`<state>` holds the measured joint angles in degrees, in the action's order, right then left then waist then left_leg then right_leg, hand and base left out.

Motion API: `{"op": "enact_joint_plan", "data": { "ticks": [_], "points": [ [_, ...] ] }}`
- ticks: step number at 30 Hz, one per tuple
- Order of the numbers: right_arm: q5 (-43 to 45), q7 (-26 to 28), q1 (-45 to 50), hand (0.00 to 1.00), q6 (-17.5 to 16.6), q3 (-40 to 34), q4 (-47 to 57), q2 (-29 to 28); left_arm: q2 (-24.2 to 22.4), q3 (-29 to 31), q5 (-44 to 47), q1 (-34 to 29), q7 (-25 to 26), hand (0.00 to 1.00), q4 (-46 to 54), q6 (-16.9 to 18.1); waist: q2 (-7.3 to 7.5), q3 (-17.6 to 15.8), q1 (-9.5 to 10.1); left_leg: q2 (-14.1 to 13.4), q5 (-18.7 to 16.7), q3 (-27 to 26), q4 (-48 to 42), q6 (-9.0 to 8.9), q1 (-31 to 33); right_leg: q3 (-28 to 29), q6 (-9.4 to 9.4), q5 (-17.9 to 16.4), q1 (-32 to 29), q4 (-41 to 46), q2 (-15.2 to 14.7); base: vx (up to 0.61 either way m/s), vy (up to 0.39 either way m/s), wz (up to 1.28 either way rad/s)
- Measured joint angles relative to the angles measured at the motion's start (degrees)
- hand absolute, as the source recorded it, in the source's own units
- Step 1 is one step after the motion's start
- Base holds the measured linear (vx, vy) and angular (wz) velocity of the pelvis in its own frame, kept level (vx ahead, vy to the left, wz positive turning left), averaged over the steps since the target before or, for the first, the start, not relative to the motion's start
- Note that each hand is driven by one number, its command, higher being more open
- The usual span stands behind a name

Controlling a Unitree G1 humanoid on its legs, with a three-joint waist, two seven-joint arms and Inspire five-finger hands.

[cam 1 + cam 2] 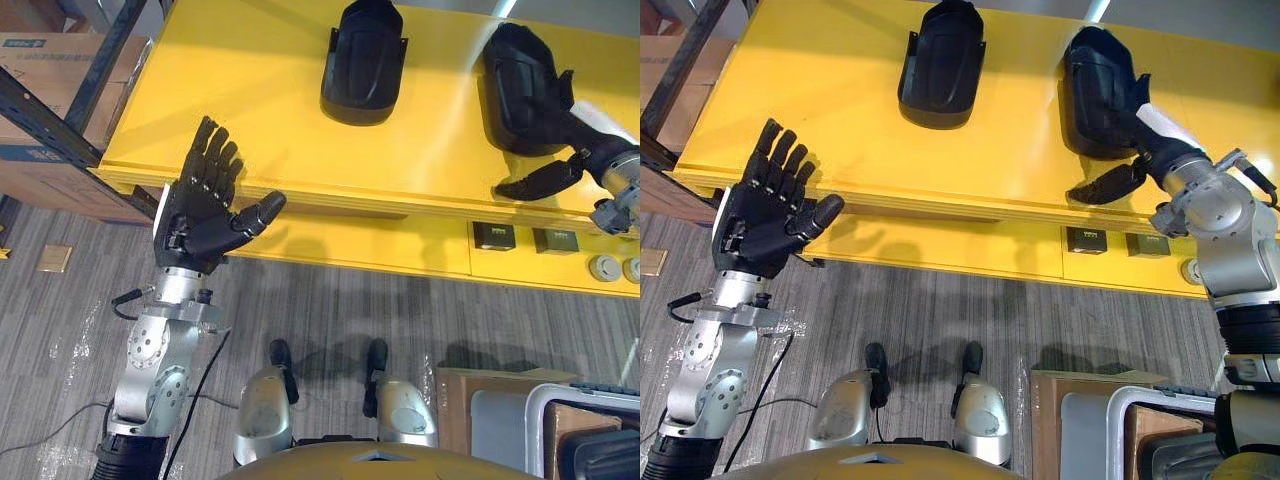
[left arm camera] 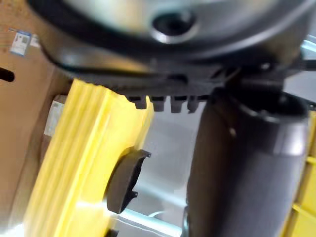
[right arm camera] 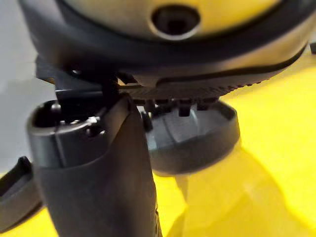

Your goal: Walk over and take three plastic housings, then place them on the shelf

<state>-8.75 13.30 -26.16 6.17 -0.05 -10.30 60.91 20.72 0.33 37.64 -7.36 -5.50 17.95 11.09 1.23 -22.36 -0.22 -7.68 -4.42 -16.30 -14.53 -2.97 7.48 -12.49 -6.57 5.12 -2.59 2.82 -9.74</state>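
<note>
Yellow shelf board [image 1: 260,110] runs across the upper frame; 2 black plastic housings on it, well apart. Left housing [image 1: 362,62] sits top centre, free of both hands. Right housing [image 1: 520,90] sits upper right w/ the right hand [image 1: 1108,182] on it: fingers laid over its top, dark on dark, thumb standing off to the side and low over the board by the front edge. The fingers are spread and do not clamp it. Right wrist view: fingertips at the rim of the same housing [image 3: 197,138], which sits flat on yellow. Left hand [image 1: 195,215] is at left-centre frame, at the board's front edge, palm to camera, fingers straight and spread, thumb out to the side, holding nothing. Containers: pale bin [image 1: 533,430] at lower right corner on the floor, holding a brown cardboard piece and sth dark, ID not possible; flat cardboard box [image 1: 455,400] just beside it to the left. Closed cardboard boxes [image 1: 40,60] stacked on a dark rack at upper left, contents hidden. Grey striped floor [image 1: 330,310] below the shelf.
</note>
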Motion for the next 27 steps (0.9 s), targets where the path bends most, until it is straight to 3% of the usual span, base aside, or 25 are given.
{"op": "enact_joint_plan", "data": {
  "ticks": [9,16,20,27],
  "points": [
    [-2.2,-9.7,-0.8,1.0,-8.0,-4.7,3.1,0.0,-0.1,0.0,0.0,-0.2,-0.5,1.0,-0.3,0.1,0.01,0.2,-0.06,0.2,0.1,0.2,0.7,0.03,0.1,-0.5,-0.01,0.0,0.0,-0.3,0.0,0.0,0.002,0.01],
    [-7.7,-11.8,5.2,1.0,-11.9,-10.7,6.9,-2.1,-1.6,0.0,-1.7,-3.7,-1.3,1.0,-0.1,0.1,0.42,5.1,-0.13,0.8,0.4,0.3,3.2,-0.26,-2.9,-1.5,-0.06,0.0,2.9,-2.3,-0.1,0.05,-0.004,0.02],
    [-13.2,-10.8,10.7,1.0,-12.0,-12.3,8.4,-4.6,-1.6,0.4,-2.5,-4.4,-2.2,1.0,0.6,0.1,0.72,6.8,-0.26,1.2,0.5,0.1,4.6,-0.37,-4.1,-1.5,-0.09,0.0,3.8,-2.9,-0.3,-0.01,0.004,-0.01],
    [-13.5,-8.5,15.7,1.0,-9.6,-12.3,8.6,-7.5,-1.6,1.6,-2.5,-4.4,-2.2,1.0,3.2,-0.1,0.86,7.4,-1.42,1.1,0.8,-0.5,5.6,-0.96,-4.1,-1.2,-0.11,0.0,3.2,-2.9,-0.1,-0.05,0.001,-0.03]
  ]
}}
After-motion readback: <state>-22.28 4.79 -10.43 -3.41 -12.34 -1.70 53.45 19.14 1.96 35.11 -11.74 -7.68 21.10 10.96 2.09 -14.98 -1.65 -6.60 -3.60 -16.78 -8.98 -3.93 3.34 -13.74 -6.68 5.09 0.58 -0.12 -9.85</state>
